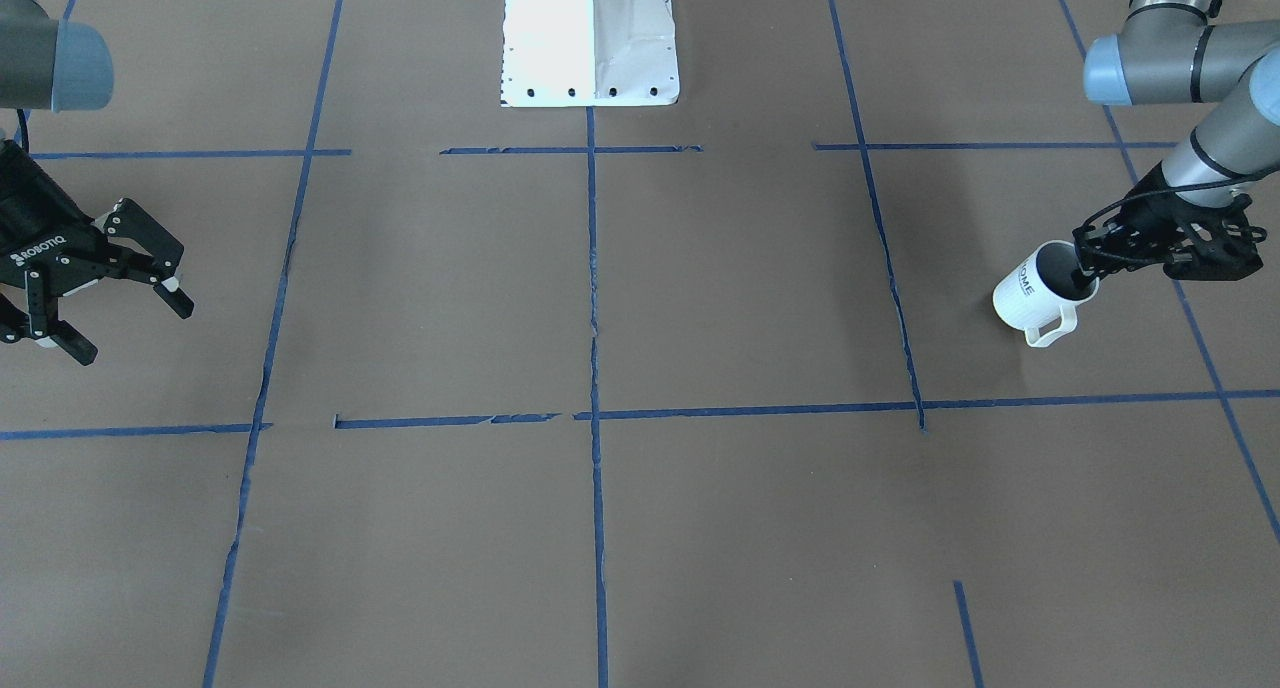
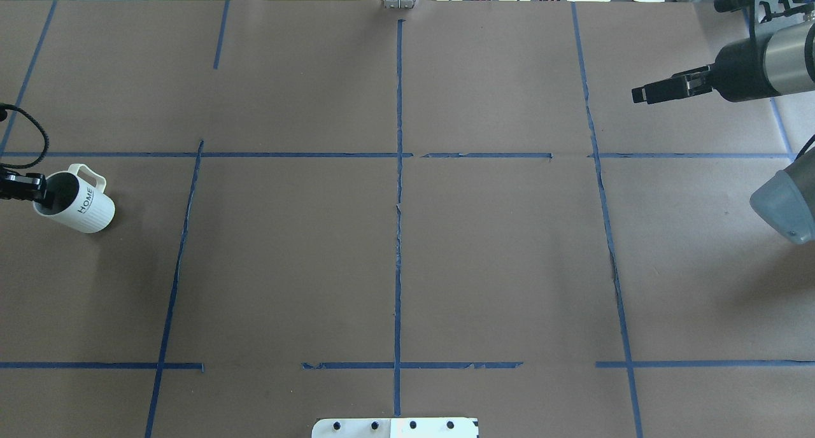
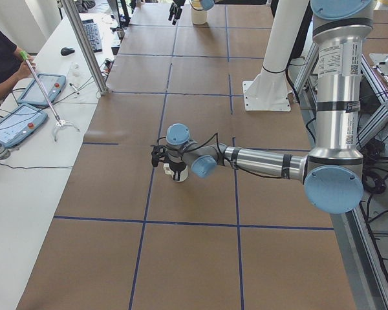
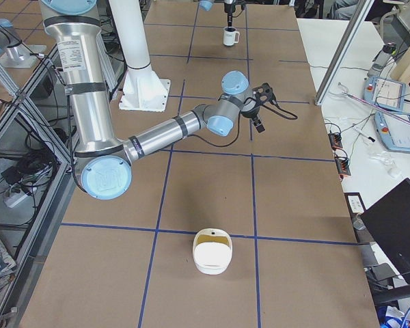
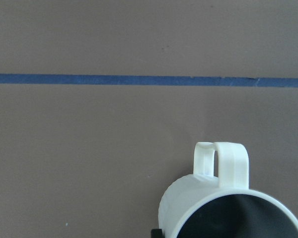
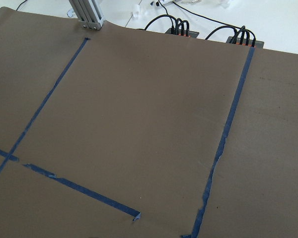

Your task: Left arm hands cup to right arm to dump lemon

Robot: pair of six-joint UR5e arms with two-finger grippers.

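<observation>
Off-white cup (image 1: 1022, 294) rim clenched in left claw (image 1: 1083, 266) | right claw (image 1: 130, 325) spread wide, well apart from cup

table (image 2: 286, 266): brown paper, blue tape (image 2: 398, 234) grid | white container (image 4: 212, 251): table's end | tablet (image 3: 16, 124): on side bench (image 3: 26, 206)

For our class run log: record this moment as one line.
phase: set-down | left gripper: shut on cup rim | right gripper: open, empty, far from cup | lemon: not visible

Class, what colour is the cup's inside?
Dark grey; the cup shows it best in the left wrist view.
</observation>
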